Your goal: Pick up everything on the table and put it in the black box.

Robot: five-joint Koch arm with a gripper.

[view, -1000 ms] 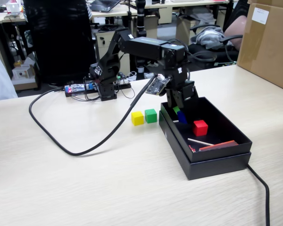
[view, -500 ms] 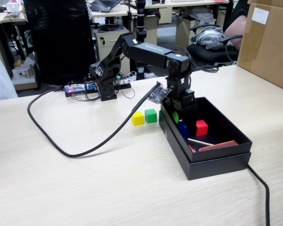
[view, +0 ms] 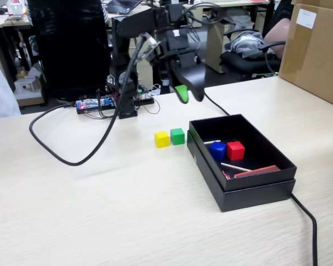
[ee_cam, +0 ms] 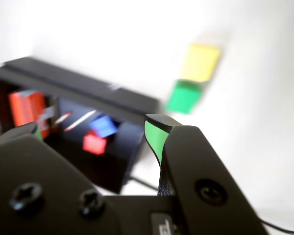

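The black box [view: 266,191] sits on the pale wood table [view: 127,210] at the right. A blue cube [view: 217,151] and a red cube [view: 235,150] lie inside it, touching. A yellow cube [view: 161,139] and a green cube [view: 177,136] sit side by side on the table just left of the box. My gripper [view: 188,95] hangs in the air above and behind the green cube, open and empty, with green-lined jaws. The wrist view shows the gripper [ee_cam: 95,128] over the box [ee_cam: 88,93], with the blue cube [ee_cam: 104,126], red cube [ee_cam: 93,144], green cube [ee_cam: 184,96] and yellow cube [ee_cam: 200,62].
The box also holds thin white sticks [view: 236,167] and a flat red piece [view: 257,172]. A thick black cable [view: 72,155] loops over the table's left part; another cable [view: 305,216] runs past the box's right side. A big brown carton [view: 316,50] stands at the far right.
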